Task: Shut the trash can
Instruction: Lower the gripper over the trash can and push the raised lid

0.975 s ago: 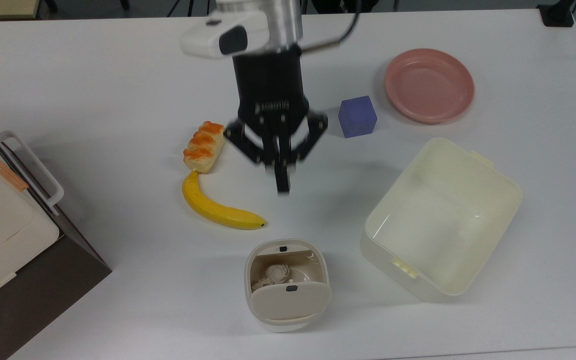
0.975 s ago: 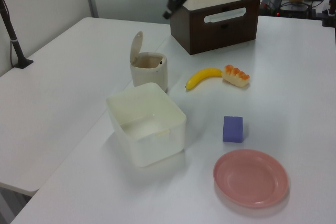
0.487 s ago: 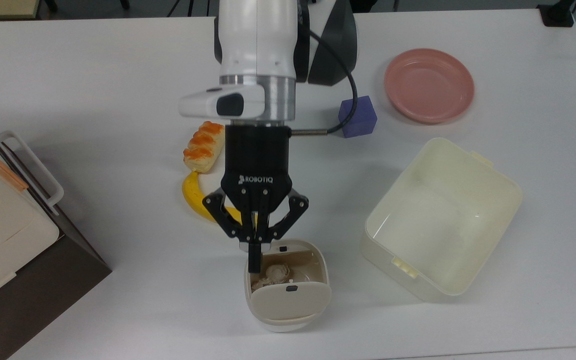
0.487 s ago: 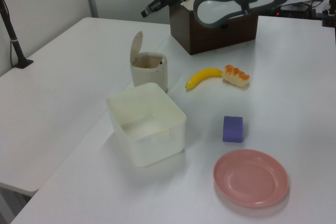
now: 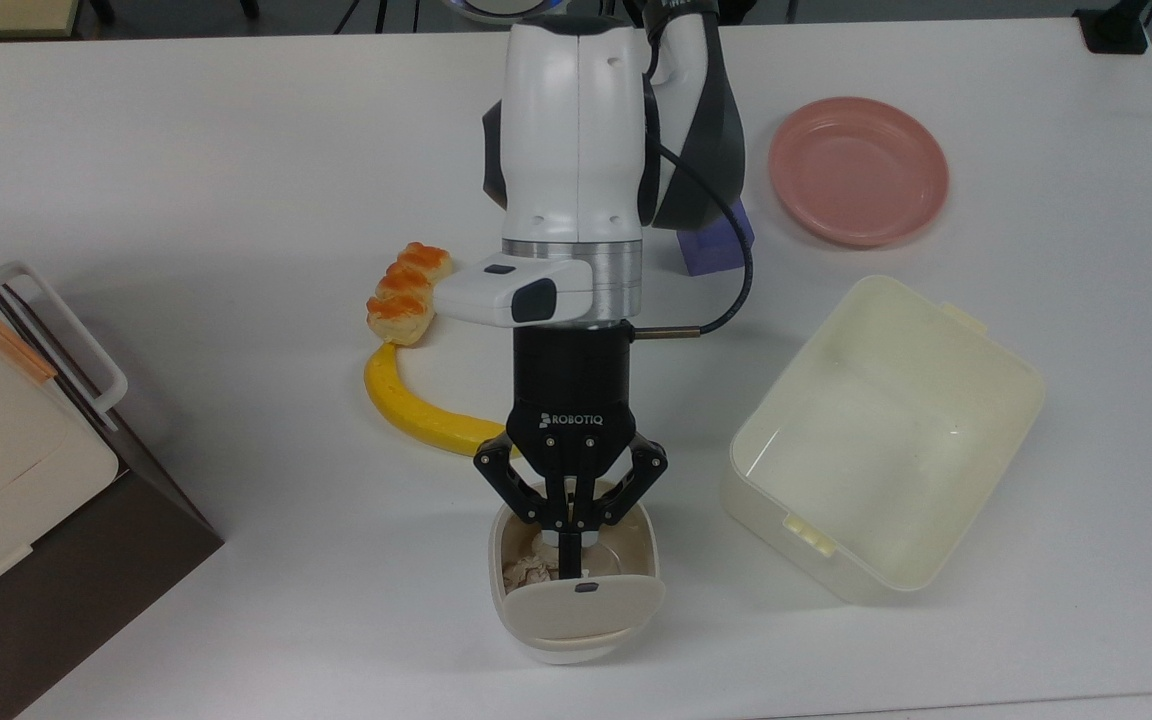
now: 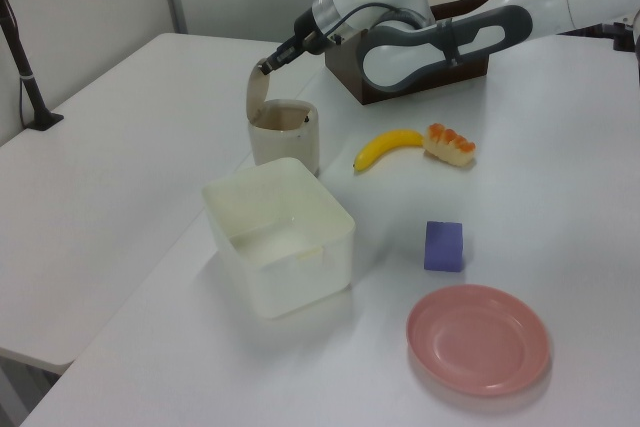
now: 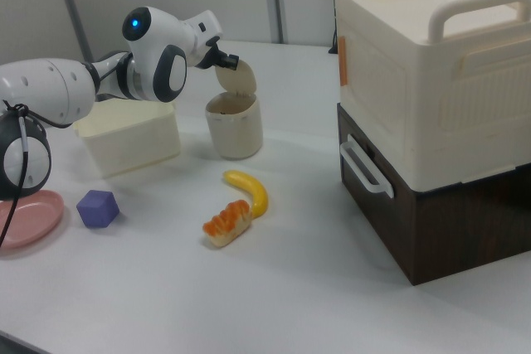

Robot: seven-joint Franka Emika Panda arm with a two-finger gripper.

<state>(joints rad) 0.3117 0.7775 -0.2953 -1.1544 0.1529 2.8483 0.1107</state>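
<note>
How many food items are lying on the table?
2: a banana partly under the arm, and a pastry at its tip, between the trash can and the plate side.

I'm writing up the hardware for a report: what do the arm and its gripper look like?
A glossy white arm with dark grey joint covers and a blue light at one joint. A silver ring joins it to a black gripper marked ROBOTIQ in white, with black linkage jaws. A thin black cable loops beside the wrist.

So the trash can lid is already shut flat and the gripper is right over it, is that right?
Not quite: the lid stands upright, hinged open, on the trash can, as the left view shows. The gripper is indeed right over it.
</note>
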